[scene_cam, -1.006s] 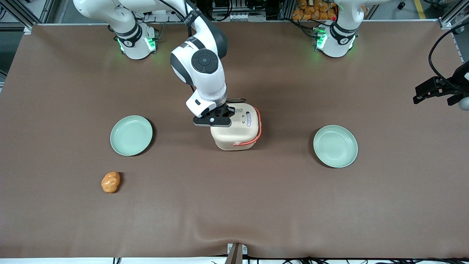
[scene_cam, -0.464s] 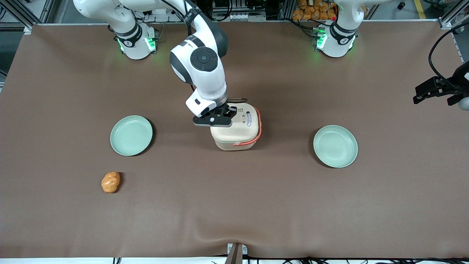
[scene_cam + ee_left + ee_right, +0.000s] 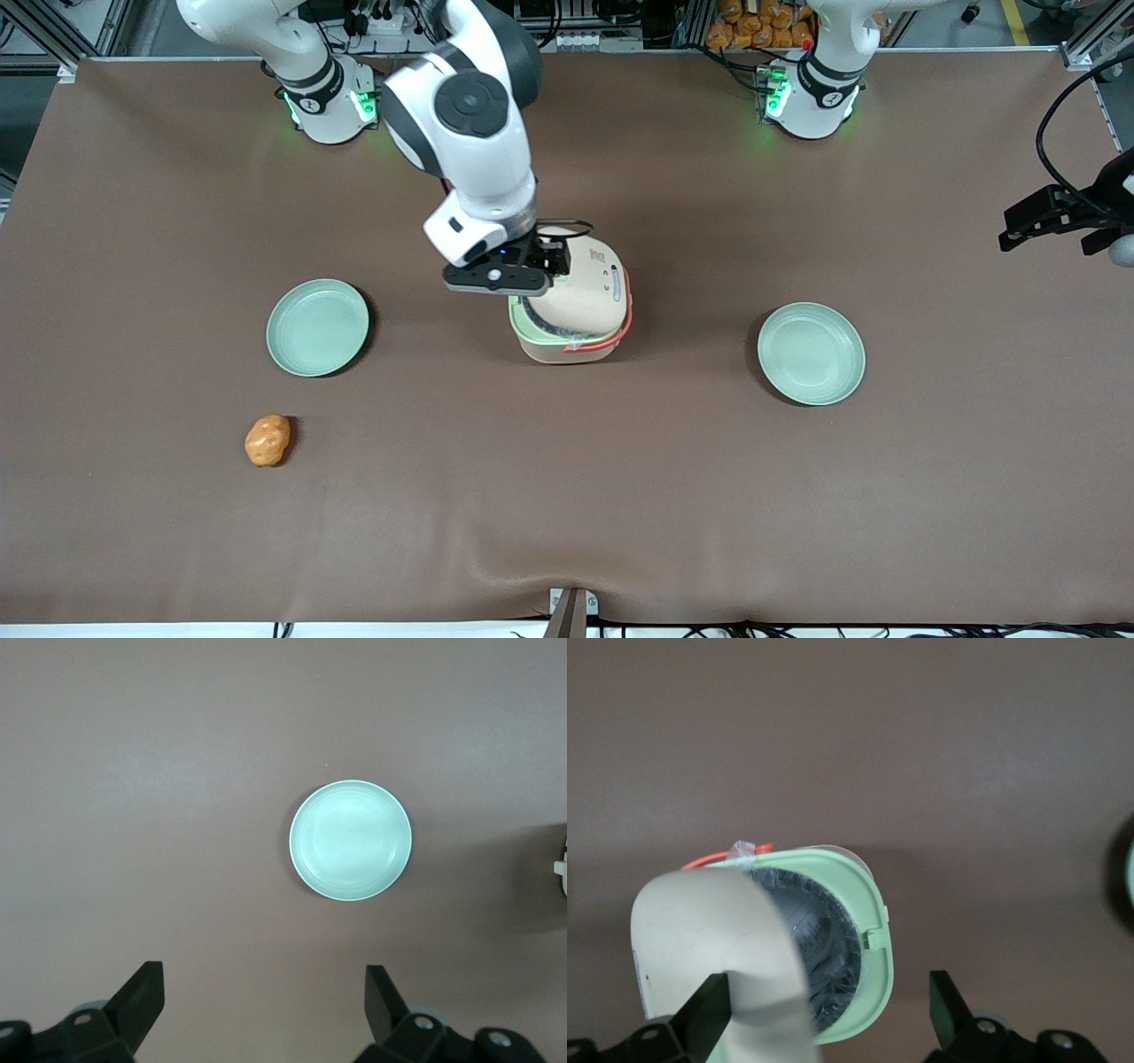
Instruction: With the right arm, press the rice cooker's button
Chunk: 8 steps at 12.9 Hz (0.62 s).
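Two plates: pale green, one plate point(image 3: 317, 327) toward the working arm's end, other plate point(image 3: 811, 353) toward the parked arm's end
Front, rice cooker point(image 3: 567, 341): mid-table between the plates, cream lid point(image 3: 580, 288) tilted up, green rim and grey pot showing
Front, gripper point(image 3: 498, 276): above the cooker's edge, on the right arm point(image 3: 469, 133)
Front, orange lump point(image 3: 267, 439): nearer the camera than the first plate
Right wrist, fingers point(image 3: 704, 1014): spread wide, pinching nothing
Right wrist, button: cannot tell
Left wrist, plate point(image 3: 351, 840): on brown table point(image 3: 159, 797)
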### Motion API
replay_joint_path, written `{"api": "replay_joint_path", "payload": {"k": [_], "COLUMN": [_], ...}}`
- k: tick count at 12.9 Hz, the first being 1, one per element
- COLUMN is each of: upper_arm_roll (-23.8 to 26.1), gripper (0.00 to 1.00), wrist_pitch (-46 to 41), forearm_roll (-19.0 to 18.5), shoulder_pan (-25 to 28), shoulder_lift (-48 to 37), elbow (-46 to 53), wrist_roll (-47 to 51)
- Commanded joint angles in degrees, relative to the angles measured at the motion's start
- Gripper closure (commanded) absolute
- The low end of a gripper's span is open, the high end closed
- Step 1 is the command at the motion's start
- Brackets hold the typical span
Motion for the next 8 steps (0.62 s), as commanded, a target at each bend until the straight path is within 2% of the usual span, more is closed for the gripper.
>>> {"api": "replay_joint_path", "payload": {"k": [1, 4, 8], "upper_arm_roll": [0.74, 0.57, 0.57], "gripper": [0.0, 0.0, 0.0], "wrist_pitch": [-4.47, -8.6, -14.93], "forearm_roll": [-0.86, -1.13, -0.34], "shoulder_pan": [-3.92, -6.73, -13.24], "shoulder_lift": [-3.71, -6.96, -11.97], "elbow": [0.87, 0.96, 0.96], "wrist_roll": [-0.36, -5.97, -12.39]}}
